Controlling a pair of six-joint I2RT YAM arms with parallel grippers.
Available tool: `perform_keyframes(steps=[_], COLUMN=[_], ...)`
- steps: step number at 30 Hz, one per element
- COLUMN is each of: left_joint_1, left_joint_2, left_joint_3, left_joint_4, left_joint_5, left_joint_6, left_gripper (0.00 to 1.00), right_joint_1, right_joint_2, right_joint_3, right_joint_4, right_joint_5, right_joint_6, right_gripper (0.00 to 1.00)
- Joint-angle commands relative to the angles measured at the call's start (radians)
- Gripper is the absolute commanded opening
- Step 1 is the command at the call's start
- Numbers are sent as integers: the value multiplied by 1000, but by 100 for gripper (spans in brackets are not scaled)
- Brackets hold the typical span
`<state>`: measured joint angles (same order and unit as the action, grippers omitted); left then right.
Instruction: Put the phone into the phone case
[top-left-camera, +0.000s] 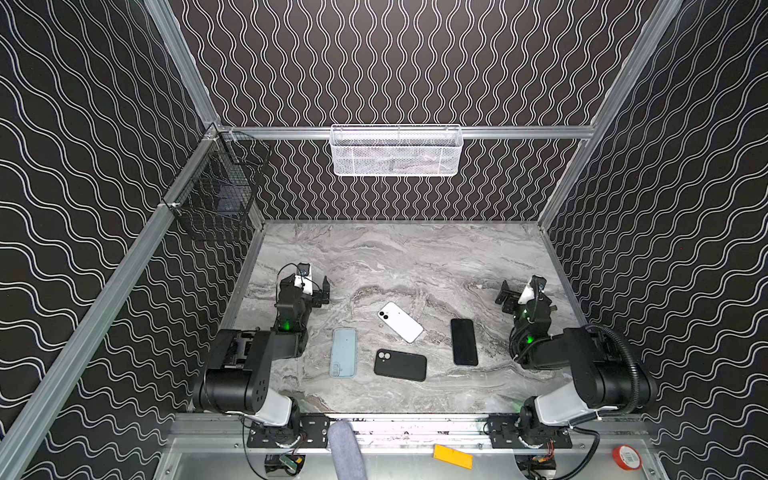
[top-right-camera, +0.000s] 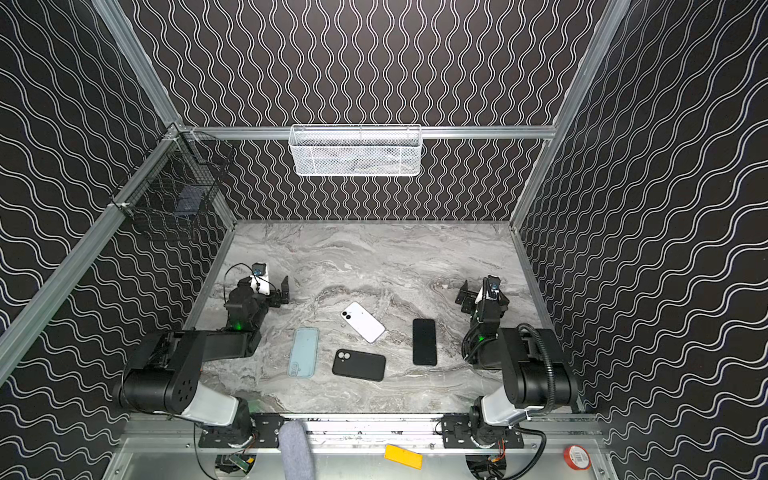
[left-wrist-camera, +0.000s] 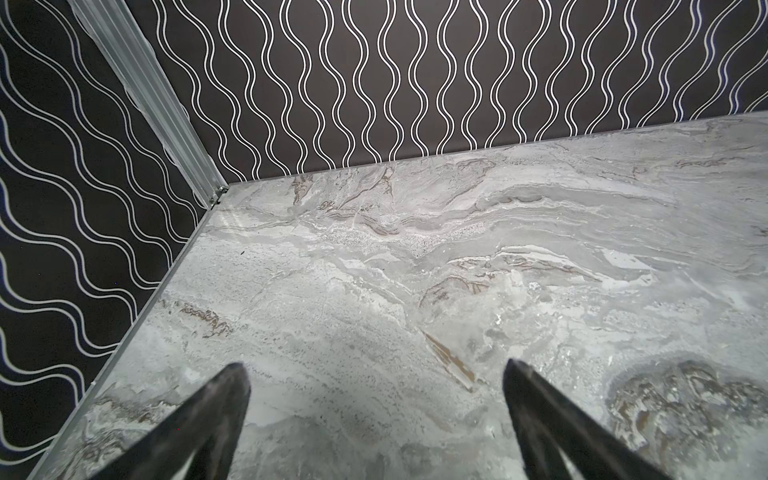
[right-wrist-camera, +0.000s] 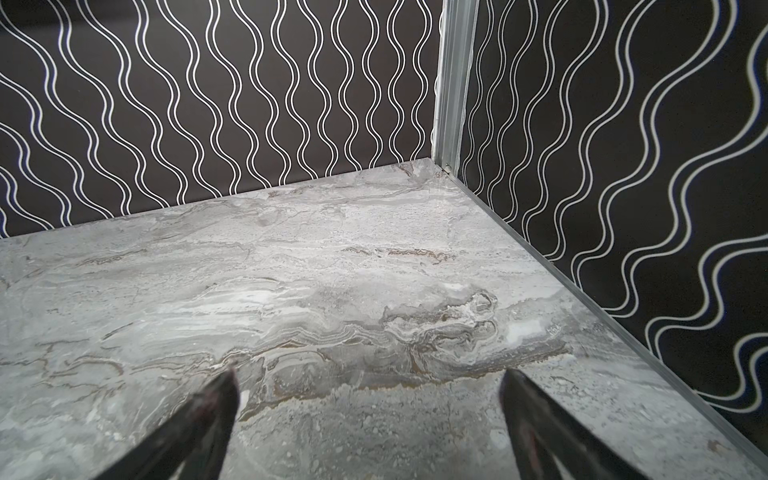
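In both top views a white phone (top-left-camera: 400, 321) (top-right-camera: 363, 321) lies camera side up, slanted, at the middle of the marble table (top-left-camera: 415, 257). A black phone (top-left-camera: 464, 341) (top-right-camera: 424, 341) lies screen up to its right. A pale blue phone case (top-left-camera: 343, 352) (top-right-camera: 304, 352) lies at the left, and a black phone case (top-left-camera: 400, 365) (top-right-camera: 359, 365) lies open side up in front of the white phone. My left gripper (top-left-camera: 322, 293) (left-wrist-camera: 376, 374) hovers open behind the blue case. My right gripper (top-left-camera: 505, 299) (right-wrist-camera: 370, 378) is open behind the black phone. Both wrist views show only bare marble between the fingers.
A white mesh basket (top-left-camera: 396, 150) hangs on the back wall and a black wire basket (top-left-camera: 218, 187) on the left wall. On the front rail lie an orange block (top-left-camera: 453, 456), a red tape roll (top-left-camera: 626, 457) and a grey padded cylinder (top-left-camera: 345, 449). Patterned walls close in three sides.
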<state>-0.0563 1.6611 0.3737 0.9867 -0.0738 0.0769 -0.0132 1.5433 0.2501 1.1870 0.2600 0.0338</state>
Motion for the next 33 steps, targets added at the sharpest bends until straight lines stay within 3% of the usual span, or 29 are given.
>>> perform_keyframes(steps=[1, 16, 21, 22, 25, 28, 30, 32, 33], left_joint_1=[1, 3, 2, 3, 3, 3, 4, 4, 4], left_joint_2=[2, -7, -160, -184, -285, -397, -462, -500, -507], left_joint_3=[2, -2, 85, 94, 98, 149, 247, 375, 428], left_joint_4=[32, 35, -244, -278, -308, -386, -541, -695, -750], left_joint_5=[9, 29, 68, 78, 101, 129, 168, 210, 228], left_joint_6=[-6, -11, 0, 4, -17, -85, -167, -259, -315], left_gripper=[99, 99, 99, 99, 99, 99, 99, 99, 99], right_joint_1=[1, 1, 2, 13, 15, 13, 13, 8, 2], right_joint_2=[1, -4, -66, -87, -248, -428, -504, -550, -565], right_joint_3=[2, -4, -60, -60, -20, 83, 173, 287, 326], right_joint_4=[16, 31, 95, 78, -137, -403, -598, -834, -897], right_joint_5=[-2, 24, 6, 45, 70, -12, -15, 19, -17], right_joint_6=[5, 8, -12, -15, 4, 60, 208, 473, 522], right_gripper=[100, 100, 100, 100, 100, 100, 99, 100, 99])
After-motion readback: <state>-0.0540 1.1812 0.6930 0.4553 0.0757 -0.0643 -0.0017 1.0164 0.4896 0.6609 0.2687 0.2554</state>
